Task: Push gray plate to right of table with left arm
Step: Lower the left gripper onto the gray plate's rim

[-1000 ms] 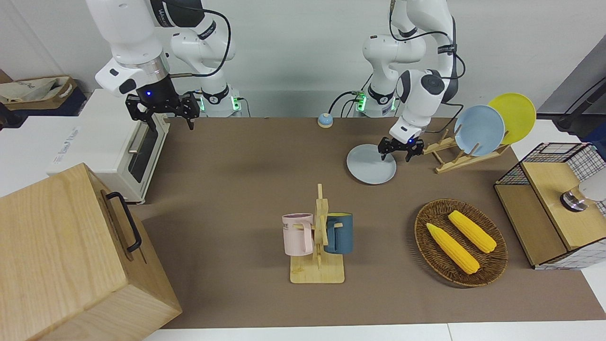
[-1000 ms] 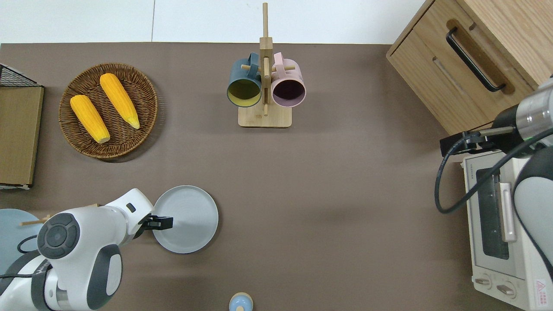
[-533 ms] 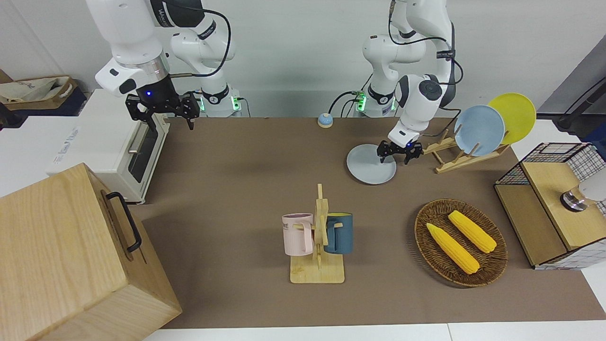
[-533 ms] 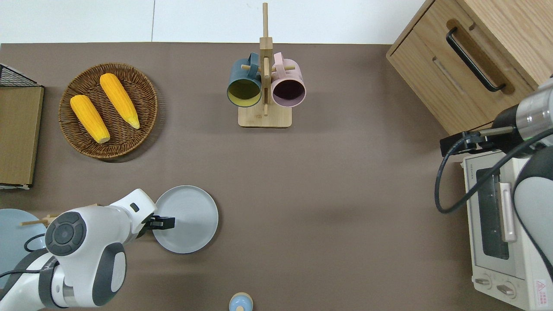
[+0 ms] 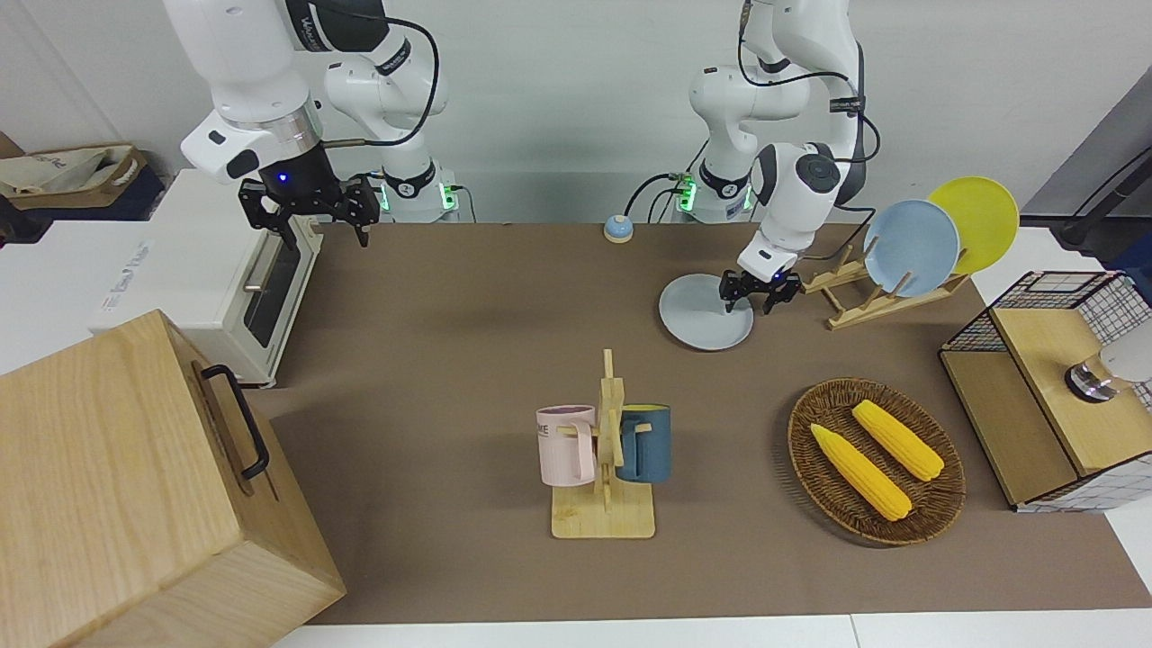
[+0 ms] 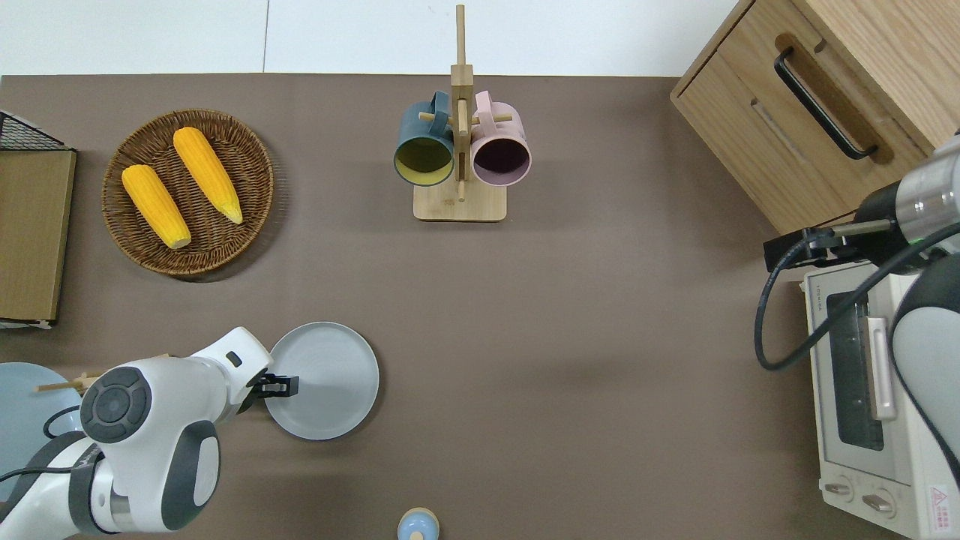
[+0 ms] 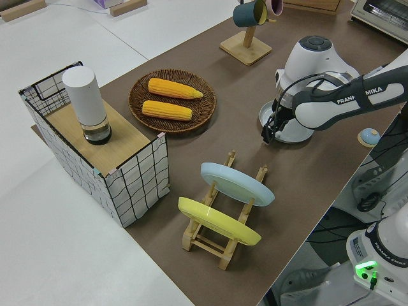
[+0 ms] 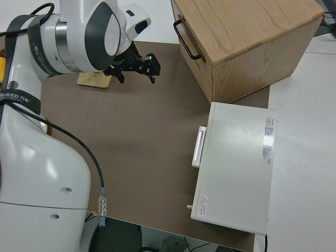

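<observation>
The gray plate (image 5: pixel 705 315) lies flat on the brown table (image 5: pixel 468 297), near the robots and toward the left arm's end; it also shows in the overhead view (image 6: pixel 330 375) and the left side view (image 7: pixel 290 134). My left gripper (image 5: pixel 754 294) is open, points down and sits low over the plate's rim on the side toward the dish rack, as the overhead view (image 6: pixel 283 385) and the left side view (image 7: pixel 270 127) show. I cannot tell whether it touches the plate. The right arm is parked, its gripper (image 5: pixel 310 211) open.
A wooden dish rack (image 5: pixel 864 301) holds a sky-blue plate (image 5: pixel 911 247) and a yellow plate (image 5: pixel 981 220) beside the gray plate. A wicker basket (image 5: pixel 877 461) holds two corn cobs. A mug stand (image 5: pixel 605 459), a small bell (image 5: pixel 617 229), a toaster oven (image 5: pixel 207 270) and a wooden cabinet (image 5: pixel 135 486) also stand here.
My left arm's gripper has moved down slightly and begun to close at the plate's rim. The gray plate has not moved. The right arm is still.
</observation>
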Controlling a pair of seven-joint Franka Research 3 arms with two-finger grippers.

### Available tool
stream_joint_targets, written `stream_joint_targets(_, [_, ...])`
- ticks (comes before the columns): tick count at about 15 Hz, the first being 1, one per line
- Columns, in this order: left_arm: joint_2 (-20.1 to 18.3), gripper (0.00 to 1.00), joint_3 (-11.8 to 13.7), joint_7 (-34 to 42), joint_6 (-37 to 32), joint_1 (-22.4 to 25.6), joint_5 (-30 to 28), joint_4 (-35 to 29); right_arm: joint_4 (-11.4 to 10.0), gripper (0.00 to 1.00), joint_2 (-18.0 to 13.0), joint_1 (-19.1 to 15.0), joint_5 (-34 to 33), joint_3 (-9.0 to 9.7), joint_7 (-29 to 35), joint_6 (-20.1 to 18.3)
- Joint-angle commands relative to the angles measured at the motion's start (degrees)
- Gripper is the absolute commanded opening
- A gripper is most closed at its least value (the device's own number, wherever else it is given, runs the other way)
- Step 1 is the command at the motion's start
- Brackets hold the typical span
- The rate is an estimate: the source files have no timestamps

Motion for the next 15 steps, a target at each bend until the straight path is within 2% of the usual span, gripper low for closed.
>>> stream_joint_targets(1, [-0.06, 0.0, 0.52, -1.04, 1.4, -0.87, -0.79, -0.69, 0.08, 0.983, -0.34, -0.04, 0.4, -0.01, 0.09, -0.62])
stream_joint_targets(11, [0.73, 0.0, 0.52, -2.18, 2.1, -0.87, -0.79, -0.6, 0.08, 0.983, -0.34, -0.04, 0.4, -0.01, 0.09, -0.62])
stream_joint_targets(15, [1.52, 0.0, 0.34, -6.65, 3.07, -4.64, -0.79, -0.43, 0.08, 0.983, -0.34, -0.04, 0.4, -0.01, 0.09, -0.62])
